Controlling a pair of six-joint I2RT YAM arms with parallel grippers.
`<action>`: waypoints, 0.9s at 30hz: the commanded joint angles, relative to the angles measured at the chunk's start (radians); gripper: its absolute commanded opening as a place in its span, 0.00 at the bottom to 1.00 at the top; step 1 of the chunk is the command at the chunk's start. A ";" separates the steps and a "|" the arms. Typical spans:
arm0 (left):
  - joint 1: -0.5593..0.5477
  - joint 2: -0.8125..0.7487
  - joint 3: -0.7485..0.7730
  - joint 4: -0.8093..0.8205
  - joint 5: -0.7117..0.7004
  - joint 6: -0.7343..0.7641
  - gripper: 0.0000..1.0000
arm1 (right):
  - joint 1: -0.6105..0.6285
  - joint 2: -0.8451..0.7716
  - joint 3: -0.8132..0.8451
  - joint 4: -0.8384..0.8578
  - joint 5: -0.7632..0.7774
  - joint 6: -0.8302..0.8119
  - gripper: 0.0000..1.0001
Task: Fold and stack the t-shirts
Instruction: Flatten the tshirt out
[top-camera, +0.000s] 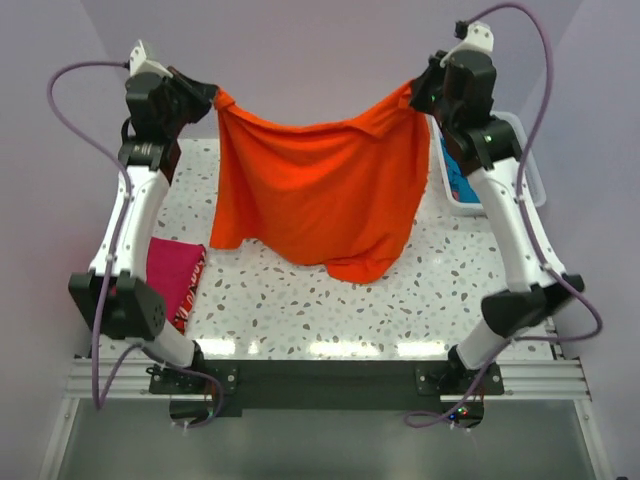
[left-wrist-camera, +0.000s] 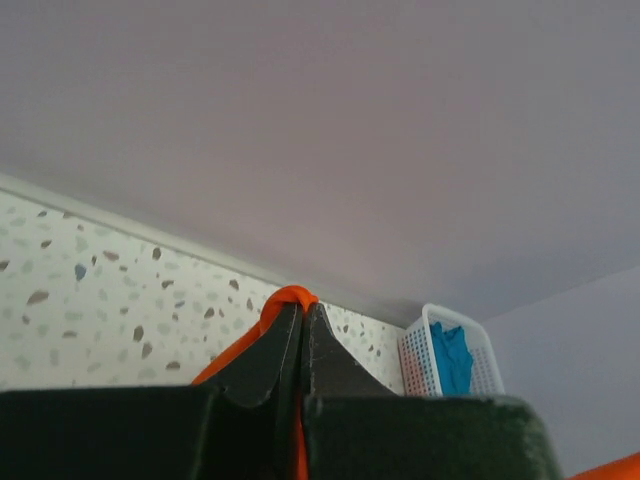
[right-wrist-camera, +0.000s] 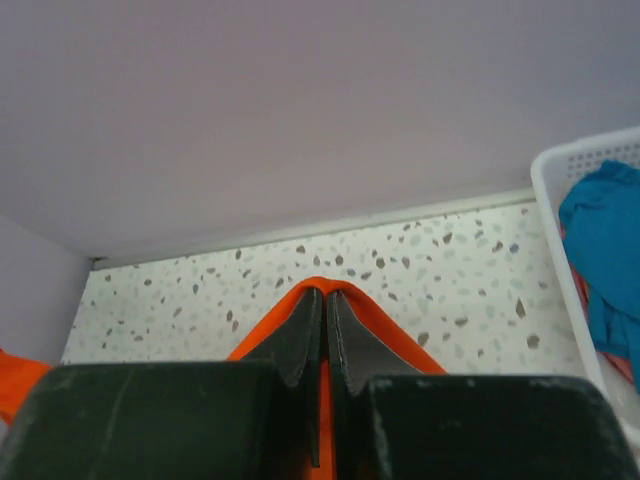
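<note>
The bright orange t-shirt (top-camera: 310, 195) hangs spread in the air above the table, held by both upper corners. My left gripper (top-camera: 212, 98) is shut on its left corner, and orange cloth (left-wrist-camera: 285, 297) pokes out between the jaws in the left wrist view. My right gripper (top-camera: 416, 92) is shut on its right corner, with orange cloth (right-wrist-camera: 340, 288) wrapped over the fingertips. The magenta-pink t-shirt (top-camera: 172, 275) lies folded at the table's left edge, partly behind my left arm. The teal-blue t-shirt (top-camera: 458, 178) lies in the basket; it also shows in the right wrist view (right-wrist-camera: 605, 250).
A white lattice basket (top-camera: 530, 165) stands at the table's right edge behind my right arm, also in the left wrist view (left-wrist-camera: 425, 355). The speckled table (top-camera: 300, 310) runs under the hanging shirt. Plain walls close in behind and at the sides.
</note>
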 joint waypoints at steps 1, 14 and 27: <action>0.067 0.240 0.328 0.221 0.290 -0.078 0.00 | -0.090 0.129 0.345 0.094 -0.145 -0.037 0.00; 0.177 0.154 0.137 0.388 0.407 -0.196 0.00 | -0.123 -0.075 0.030 0.199 -0.093 -0.045 0.00; 0.119 -0.268 -1.185 0.501 0.318 -0.188 0.00 | -0.123 -0.617 -1.311 0.187 -0.212 0.253 0.13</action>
